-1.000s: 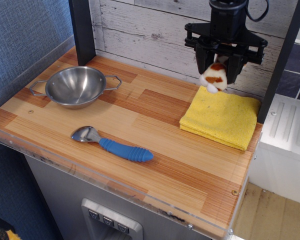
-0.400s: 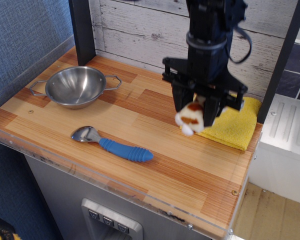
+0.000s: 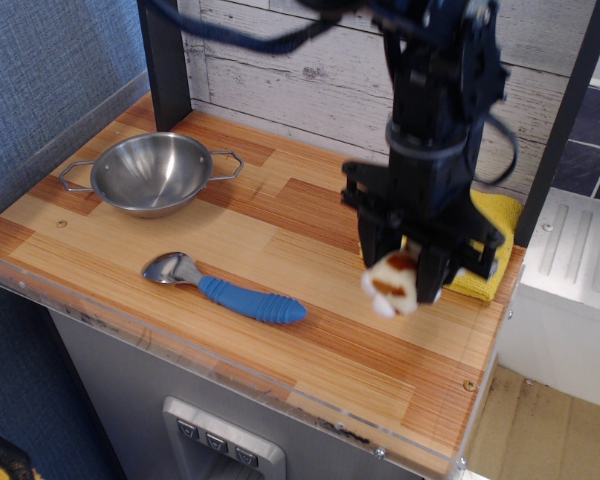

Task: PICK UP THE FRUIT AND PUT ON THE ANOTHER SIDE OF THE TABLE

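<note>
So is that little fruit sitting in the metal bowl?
No, the fruit is held in the end effector, while the bowl sits empty far across the table.

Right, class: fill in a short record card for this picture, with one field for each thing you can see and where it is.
tool: shut on the fruit, above the table's front right part
fruit: held in the tool, off the table
table: wooden planks, clear rim
yellow cloth: back right, partly hidden by the arm
steel bowl: back left, upright
spoon: blue handle, lying near the front edge
</note>
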Available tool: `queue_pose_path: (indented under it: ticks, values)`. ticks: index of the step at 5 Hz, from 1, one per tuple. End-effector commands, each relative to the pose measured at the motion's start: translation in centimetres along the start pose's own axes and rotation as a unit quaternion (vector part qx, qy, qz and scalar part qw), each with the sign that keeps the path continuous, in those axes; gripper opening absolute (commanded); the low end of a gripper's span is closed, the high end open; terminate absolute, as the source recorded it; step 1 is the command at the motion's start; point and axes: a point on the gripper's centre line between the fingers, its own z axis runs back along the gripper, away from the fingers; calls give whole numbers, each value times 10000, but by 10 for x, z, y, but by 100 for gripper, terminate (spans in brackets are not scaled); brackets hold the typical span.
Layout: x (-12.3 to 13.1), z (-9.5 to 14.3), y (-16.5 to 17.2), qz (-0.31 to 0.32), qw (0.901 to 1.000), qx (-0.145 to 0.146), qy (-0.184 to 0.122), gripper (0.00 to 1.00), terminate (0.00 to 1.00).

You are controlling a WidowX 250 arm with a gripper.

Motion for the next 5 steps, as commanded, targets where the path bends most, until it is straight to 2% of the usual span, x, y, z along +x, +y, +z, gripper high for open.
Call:
queue_pose_path:
  ticks: [1, 2, 3, 4, 5]
  values:
    - [-15, -21, -5, 322, 9994, -78, 111, 0, 0]
    - [-22, -37, -2, 326, 9991, -152, 235, 0, 0]
    - [-25, -43, 1, 435, 9983, -191, 331, 0, 0]
    - [-24, -38, 5, 629, 9972, -191, 359, 100, 0]
    - [-24, -38, 5, 575, 9975, -197, 355, 100, 0]
